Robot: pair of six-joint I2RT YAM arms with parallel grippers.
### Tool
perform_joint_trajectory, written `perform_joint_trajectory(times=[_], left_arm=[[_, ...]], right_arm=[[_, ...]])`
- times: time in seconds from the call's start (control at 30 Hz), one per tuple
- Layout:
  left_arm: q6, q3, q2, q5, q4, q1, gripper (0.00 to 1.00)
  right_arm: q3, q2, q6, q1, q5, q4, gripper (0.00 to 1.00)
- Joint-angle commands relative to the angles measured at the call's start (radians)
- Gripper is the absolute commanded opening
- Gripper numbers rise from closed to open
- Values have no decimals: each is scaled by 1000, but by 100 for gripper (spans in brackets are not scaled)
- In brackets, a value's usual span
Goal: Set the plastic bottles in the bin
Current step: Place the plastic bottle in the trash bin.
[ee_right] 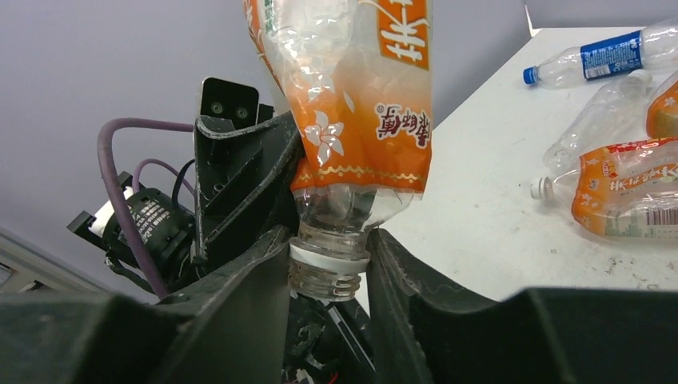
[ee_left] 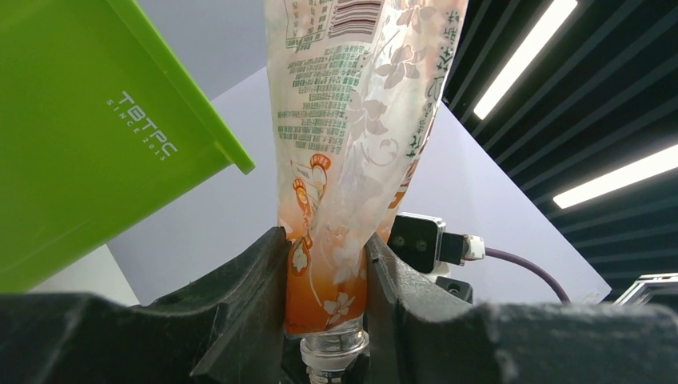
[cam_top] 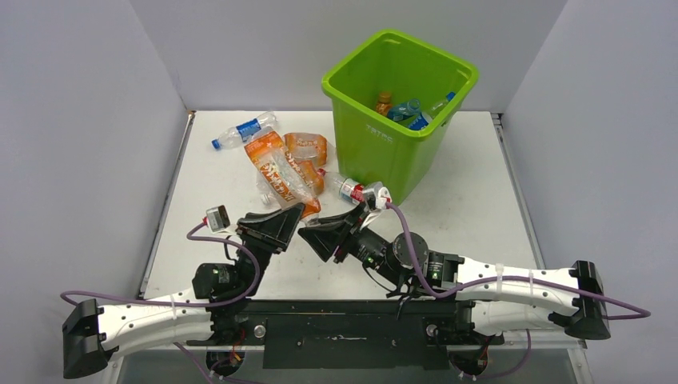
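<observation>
Several crushed plastic bottles (cam_top: 280, 172) lie in a heap on the white table left of the bin (cam_top: 384, 152). My left gripper (cam_top: 284, 220) (ee_left: 326, 240) is shut on the shoulder of an orange-labelled bottle (ee_left: 352, 120), with the uncapped neck toward its palm. My right gripper (cam_top: 318, 234) (ee_right: 329, 240) is shut on the uncapped neck of an orange-labelled bottle (ee_right: 360, 104). The two grippers meet at the near end of the heap. I cannot tell whether they hold one bottle or two. Other bottles (cam_top: 408, 110) lie inside the bin.
A blue-labelled bottle (cam_top: 244, 130) (ee_right: 596, 58) lies at the far left. A red-labelled bottle (cam_top: 348, 189) rests against the foot of the bin. More orange-labelled bottles (ee_right: 628, 188) lie on the table. The bin wall (ee_left: 80, 160) is close to the left gripper. Grey walls enclose the table.
</observation>
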State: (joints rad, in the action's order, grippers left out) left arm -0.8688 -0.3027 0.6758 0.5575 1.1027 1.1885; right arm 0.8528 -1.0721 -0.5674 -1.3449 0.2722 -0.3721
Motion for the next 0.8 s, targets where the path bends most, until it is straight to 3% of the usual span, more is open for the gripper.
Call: perform_joint_trajectory(times=[0.0,0.03,0.07,0.17,0.2,0.23,0.33,0.47,0.63,0.77], left_arm=[[28,-15,-28,-32,17,6,1],[32,-16,-29,-35,11,6,6],[38,-14,-31,-39,9,6,23],[71,-9,-60,-51,-16,6,63],[89,-7,-81,-50,-30,6,85],[112,-4,-108,-40,-46,6,99],[220,-16,-252,-17,-191,6,96],[548,-177,-428,-29,-652,6,96],[998,-430,-322,-202,-1023,6,96],[1362,-557,-151,-314,-1211,8,96]], right_arm=[[41,4,6,5,16,-66,26],[45,2,12,4,14,-66,15],[50,4,18,5,13,-61,8],[65,40,42,4,24,12,5],[69,64,53,4,32,49,5],[76,91,63,5,36,96,5],[161,181,107,7,56,340,5],[369,227,135,9,60,808,5],[584,177,108,8,51,1239,5],[640,135,66,8,-4,1379,5]])
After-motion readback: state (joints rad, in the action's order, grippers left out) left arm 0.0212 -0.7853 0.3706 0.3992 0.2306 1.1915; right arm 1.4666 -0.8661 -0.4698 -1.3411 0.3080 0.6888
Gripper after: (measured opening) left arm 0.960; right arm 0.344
